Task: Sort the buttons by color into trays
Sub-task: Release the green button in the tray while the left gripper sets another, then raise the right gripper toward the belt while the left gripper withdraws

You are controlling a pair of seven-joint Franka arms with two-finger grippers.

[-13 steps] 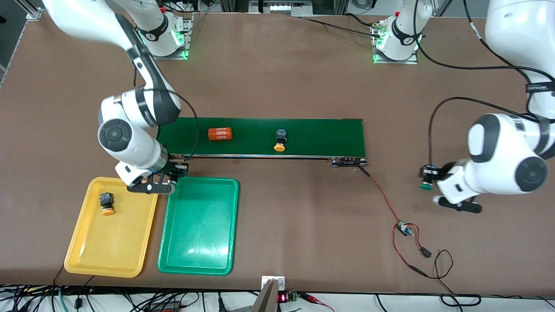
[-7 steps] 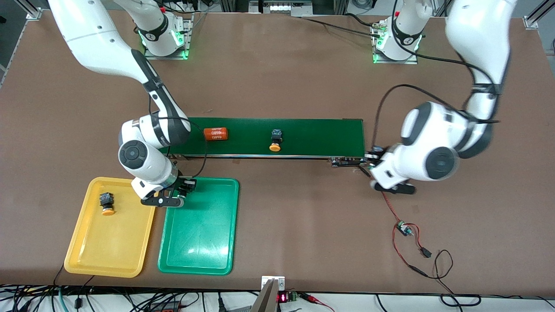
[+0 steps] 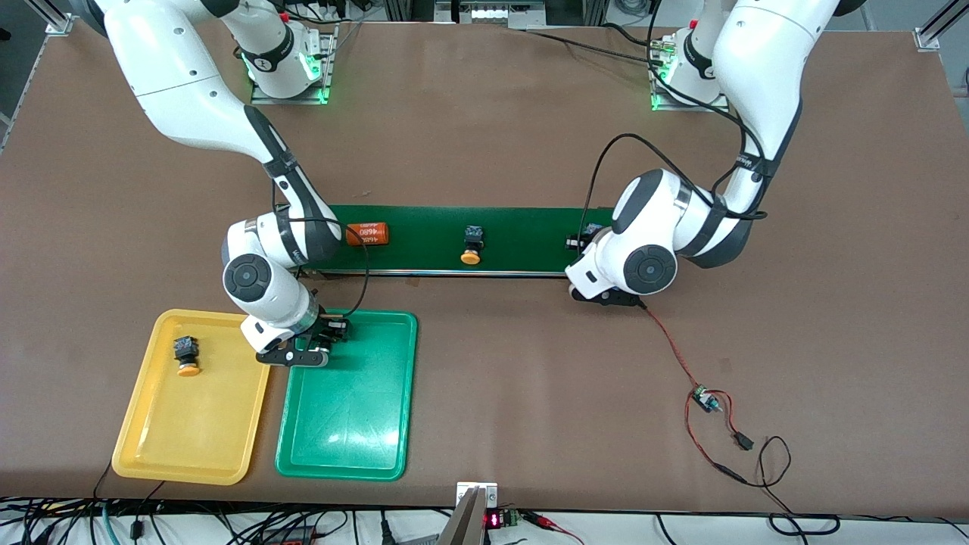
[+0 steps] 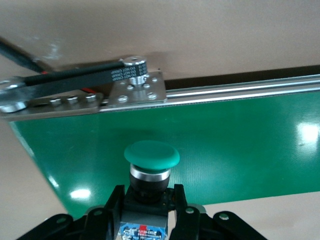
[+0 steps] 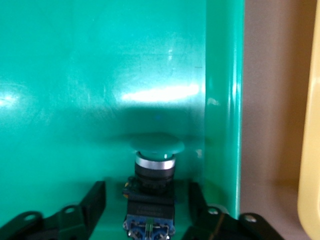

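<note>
Right tool [image 5: 149, 200] has sprung open around a green button [image 5: 150, 172] over the green tray [image 3: 394, 378]; left tool [image 4: 145, 202] still grips another.

White arms [image 3: 189, 83], dark grey joints, black cables, black claws.

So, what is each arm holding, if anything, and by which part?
The left jaws clamp a green-capped button by its black body, over the conveyor belt. The right jaws stand open, holding nothing; a second green button sits in the green tray.
</note>
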